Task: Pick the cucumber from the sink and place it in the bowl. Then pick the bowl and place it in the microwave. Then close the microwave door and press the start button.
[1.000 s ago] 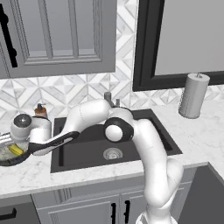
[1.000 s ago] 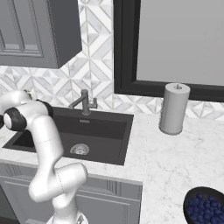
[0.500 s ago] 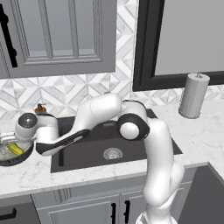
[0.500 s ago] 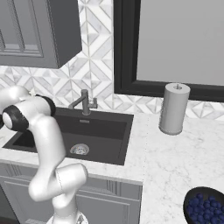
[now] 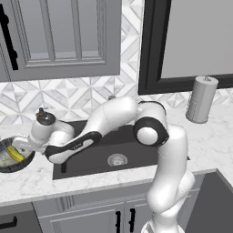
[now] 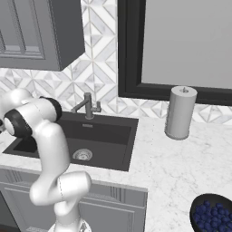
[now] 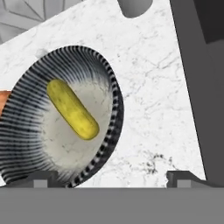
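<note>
— Where's the gripper (image 7: 111, 178)?

— Out over the left counter, fingers spread wide with nothing between them. In the hand view the two dark tips (image 7: 41, 178) sit far apart at the bottom, one over the bowl's edge, the other over bare marble.

— And the cucumber (image 7: 72, 109)?

— Lying in the bowl (image 7: 26, 144), a smooth yellow-green stub with rounded ends, resting on the pale, chalky inside. The bowl's wall is ribbed with fine dark stripes fanning out to a round rim.

— What's around it?

— The counter (image 7: 148, 100) is white marble with faint grey veins, open between the bowl and the sink (image 5: 98, 154). The sink's straight edge runs just beside that strip. It's a dark matte basin with a round metal drain (image 5: 117, 159).

— Further out?

— The white arm arches over the basin from the right. A grey paper-towel roll (image 6: 180, 112) stands upright on the far right counter, well apart, and the faucet (image 6: 87, 106) rises behind the basin.
</note>
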Controlling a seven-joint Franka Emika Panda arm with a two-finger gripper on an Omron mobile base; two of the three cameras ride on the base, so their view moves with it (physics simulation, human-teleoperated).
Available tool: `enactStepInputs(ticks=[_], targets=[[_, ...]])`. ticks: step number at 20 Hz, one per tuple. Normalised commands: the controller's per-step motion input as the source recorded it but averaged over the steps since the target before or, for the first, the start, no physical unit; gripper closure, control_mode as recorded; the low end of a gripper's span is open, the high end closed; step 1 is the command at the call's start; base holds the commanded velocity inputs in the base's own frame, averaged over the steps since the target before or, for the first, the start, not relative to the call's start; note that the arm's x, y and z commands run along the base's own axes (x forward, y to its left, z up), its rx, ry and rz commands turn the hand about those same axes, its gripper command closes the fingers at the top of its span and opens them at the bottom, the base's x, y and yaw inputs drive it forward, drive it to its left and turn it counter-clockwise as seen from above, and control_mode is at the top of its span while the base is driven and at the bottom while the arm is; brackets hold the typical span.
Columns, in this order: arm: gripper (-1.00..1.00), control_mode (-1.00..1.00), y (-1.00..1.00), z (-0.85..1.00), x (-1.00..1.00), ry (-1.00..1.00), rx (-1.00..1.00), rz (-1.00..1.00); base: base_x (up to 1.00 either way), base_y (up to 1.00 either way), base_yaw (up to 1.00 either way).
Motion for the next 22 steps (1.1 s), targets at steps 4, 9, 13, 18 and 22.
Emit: enactStepInputs(ticks=[4, 9, 13, 18, 22], targets=[[-1.00, -1.00, 0.10, 0.00, 0.45, 0.28, 0.00, 0.00, 0.00, 0.00, 0.00], [-1.00, -1.00, 0.29, -0.02, 0.32, 0.10, 0.00, 0.00, 0.00, 0.00, 0.00], [-1.00, -1.00, 0.39, -0.08, 0.12, 0.00, -0.02, 0.00, 0.00, 0.00, 0.00], [-1.00, -1.00, 0.16, -0.32, 0.00, 0.00, -0.02, 0.00, 0.00, 0.00, 0.00], [-1.00, -1.00, 0.00, -0.41, 0.00, 0.00, 0.00, 0.00, 0.00, 0.00, 0.00]])
